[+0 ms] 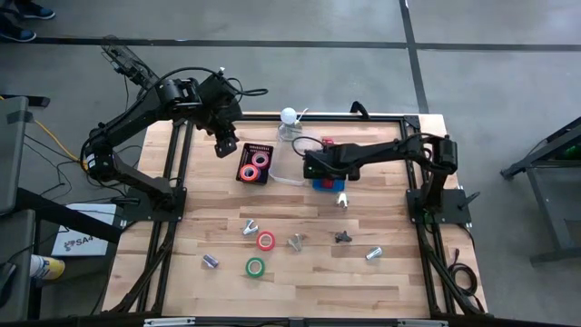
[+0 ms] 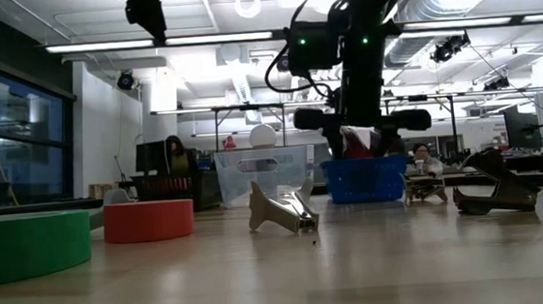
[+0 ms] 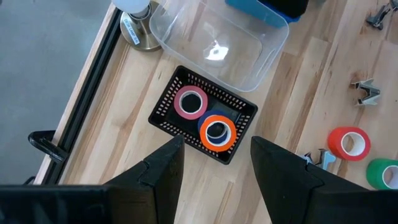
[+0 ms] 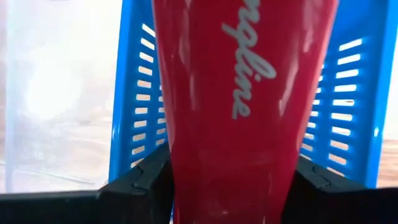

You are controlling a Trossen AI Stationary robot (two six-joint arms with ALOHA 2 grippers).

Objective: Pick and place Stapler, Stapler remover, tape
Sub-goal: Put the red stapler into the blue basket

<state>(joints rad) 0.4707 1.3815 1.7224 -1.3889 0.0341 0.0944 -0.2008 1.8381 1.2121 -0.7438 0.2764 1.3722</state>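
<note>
Red stapler (image 4: 242,93) clamped in right hand (image 4: 227,193) — over blue tray (image 4: 348,106) | left hand (image 3: 214,165) released — above black basket (image 3: 165,106)

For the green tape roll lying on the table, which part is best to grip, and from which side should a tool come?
The green tape roll lies flat with its hole facing up, clear of the red-orange roll nearby. Coming straight down from above looks best: one finger in the pale core, one outside the wall, or both across the outer rim. A side approach would probably push it along the wooden table.
</note>
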